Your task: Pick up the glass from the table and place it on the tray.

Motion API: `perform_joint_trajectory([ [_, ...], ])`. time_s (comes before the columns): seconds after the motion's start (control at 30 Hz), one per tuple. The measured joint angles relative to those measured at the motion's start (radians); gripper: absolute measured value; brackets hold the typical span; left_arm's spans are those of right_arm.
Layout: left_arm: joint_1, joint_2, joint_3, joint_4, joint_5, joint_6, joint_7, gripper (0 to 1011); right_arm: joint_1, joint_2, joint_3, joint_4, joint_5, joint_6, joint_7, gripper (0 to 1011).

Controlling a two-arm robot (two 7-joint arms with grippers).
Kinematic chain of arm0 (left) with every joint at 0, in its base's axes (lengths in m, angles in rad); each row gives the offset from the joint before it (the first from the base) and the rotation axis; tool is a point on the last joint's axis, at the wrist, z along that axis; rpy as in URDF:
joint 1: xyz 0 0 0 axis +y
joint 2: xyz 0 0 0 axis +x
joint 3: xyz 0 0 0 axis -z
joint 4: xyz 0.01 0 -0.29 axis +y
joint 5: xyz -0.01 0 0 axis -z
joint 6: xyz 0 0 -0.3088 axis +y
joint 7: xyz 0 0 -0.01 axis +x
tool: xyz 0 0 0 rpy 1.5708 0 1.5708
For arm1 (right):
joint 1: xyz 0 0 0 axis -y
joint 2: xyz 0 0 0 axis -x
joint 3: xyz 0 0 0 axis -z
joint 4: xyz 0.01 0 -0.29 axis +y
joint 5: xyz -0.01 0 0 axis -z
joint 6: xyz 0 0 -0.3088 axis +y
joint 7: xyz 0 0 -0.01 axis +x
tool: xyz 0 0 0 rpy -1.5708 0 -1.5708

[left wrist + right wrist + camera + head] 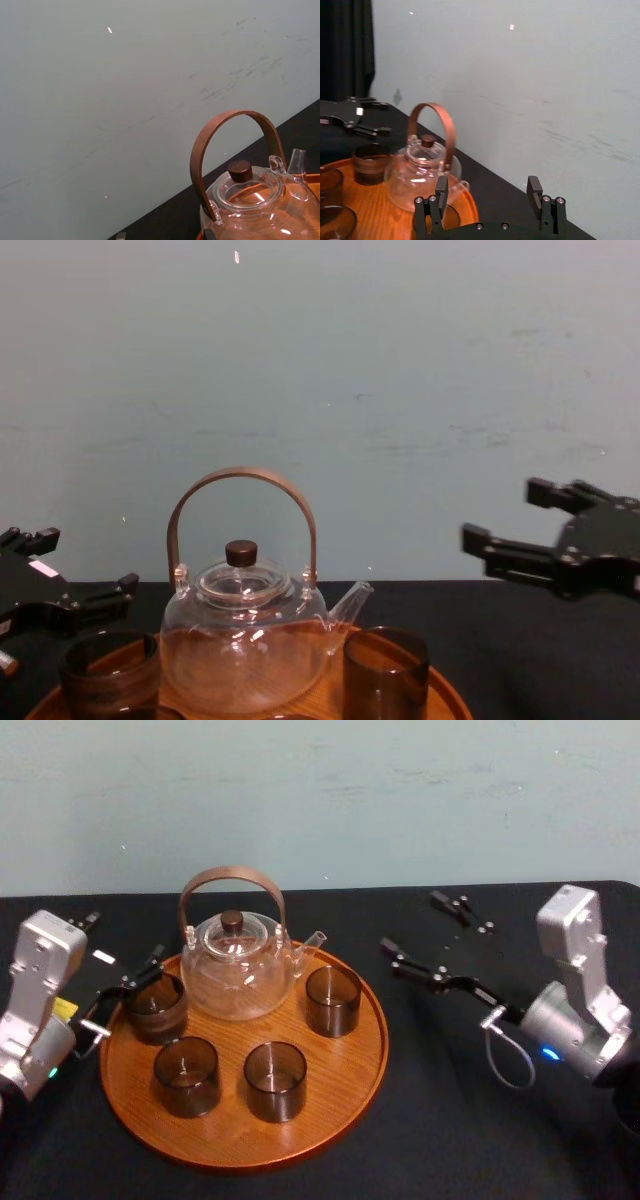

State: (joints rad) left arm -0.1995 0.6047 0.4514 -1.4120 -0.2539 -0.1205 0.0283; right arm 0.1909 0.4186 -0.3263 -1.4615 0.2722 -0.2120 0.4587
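Observation:
The round wooden tray [345, 1065] lies on the black table [470, 1120] and carries several dark glasses. The back-left glass [157, 1007] [105, 670] [370, 162] stands upright just inside the rim. My left gripper [120, 942] [85, 560] [380, 118] hovers open at the tray's left edge, just behind and above that glass, with nothing between its fingers. Its nearer finger reaches the glass's rim; I cannot tell whether it touches. My right gripper [430, 932] [488, 190] [510, 515] hangs open and empty above the table, right of the tray.
A glass teapot [238, 965] [255, 200] [245, 635] with a brown arched handle stands at the tray's back. Other glasses sit at the right [333, 1000], front middle [275, 1080] and front left [186, 1075]. A pale wall rises behind the table.

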Motion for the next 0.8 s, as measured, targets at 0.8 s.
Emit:
perform_joint_trajectory([
  [0.8, 0.000, 0.000, 0.000, 0.000, 0.000, 0.000, 0.000, 1001, -0.139, 0.004, 0.138, 0.014, -0.064, -0.016, -0.126, 1002],
])
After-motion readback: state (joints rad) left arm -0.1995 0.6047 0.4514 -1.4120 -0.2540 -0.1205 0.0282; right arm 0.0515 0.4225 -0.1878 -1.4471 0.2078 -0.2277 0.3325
